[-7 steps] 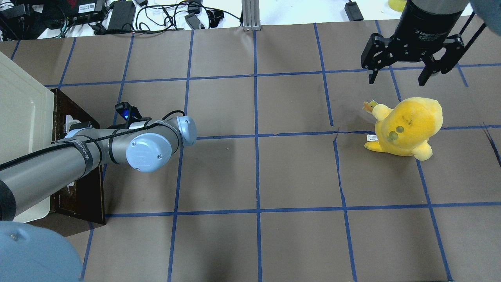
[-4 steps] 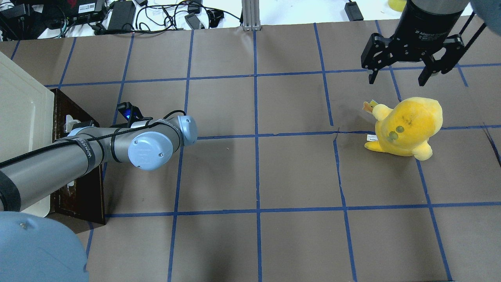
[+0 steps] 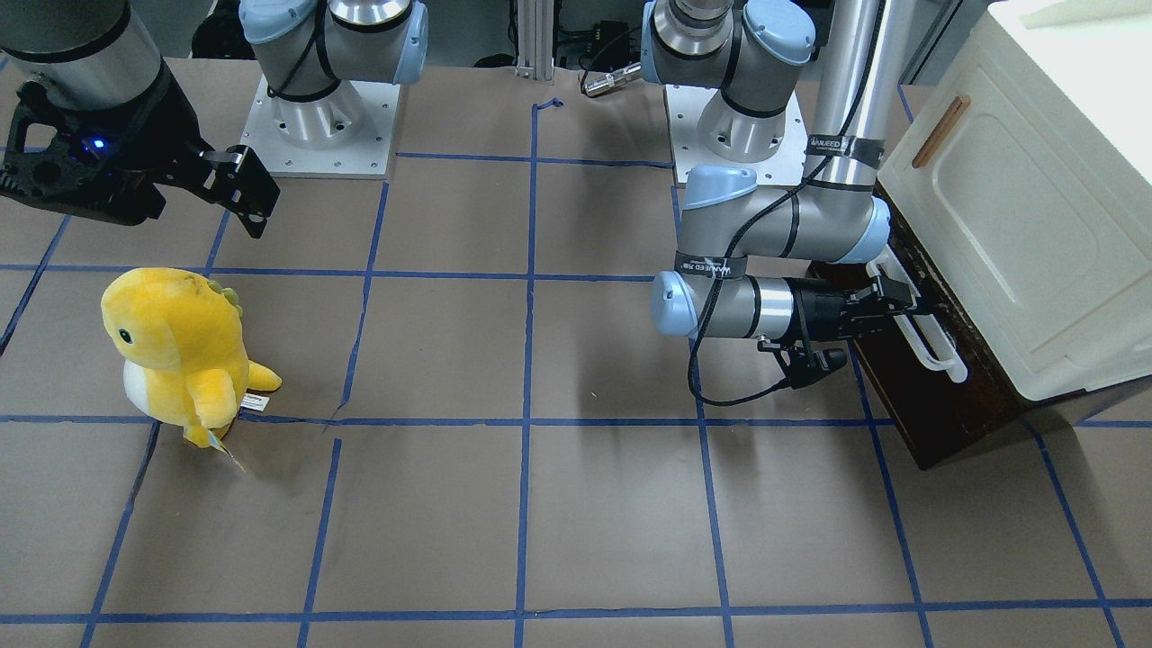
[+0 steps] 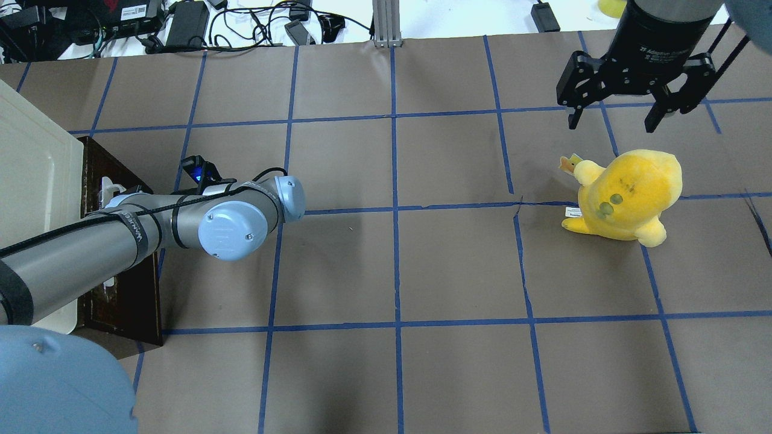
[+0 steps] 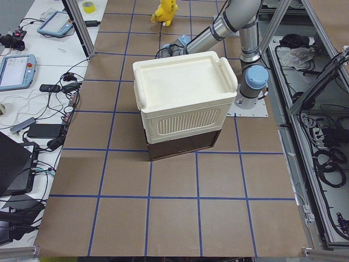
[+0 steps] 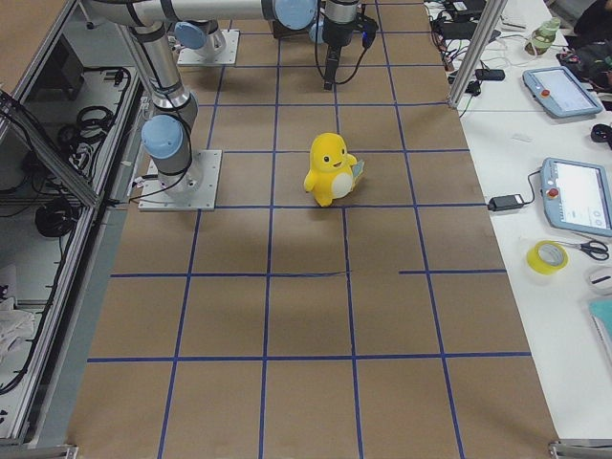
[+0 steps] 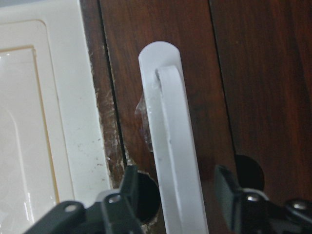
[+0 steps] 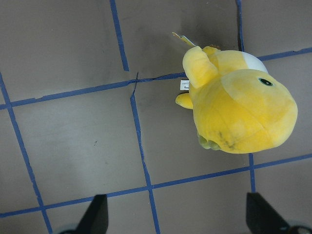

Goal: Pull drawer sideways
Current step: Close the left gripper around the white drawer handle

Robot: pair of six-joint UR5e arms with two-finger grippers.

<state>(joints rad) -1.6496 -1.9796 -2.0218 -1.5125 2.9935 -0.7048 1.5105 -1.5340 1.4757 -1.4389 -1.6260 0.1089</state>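
The drawer point(image 3: 927, 414) has a dark brown wooden front and sits at the base of a cream cabinet point(image 3: 1017, 225). Its long white bar handle point(image 3: 927, 346) runs along the front. My left gripper point(image 3: 891, 297) reaches sideways to the handle. In the left wrist view the handle point(image 7: 170, 136) lies between the two black fingers point(image 7: 129, 195), with a gap on each side, so the gripper point(image 7: 178, 204) is open around it. My right gripper point(image 4: 621, 117) is open and empty, held high at the far right.
A yellow plush toy point(image 4: 627, 193) stands on the brown table below the right gripper, and shows in the right wrist view point(image 8: 239, 112). The cabinet has a panelled door with a small wooden handle point(image 3: 940, 130). Cables and boxes point(image 4: 181, 24) lie beyond the far edge.
My left arm's elbow and wrist have shifted slightly to the right in the overhead view. The drawer front and the right gripper have not visibly moved.
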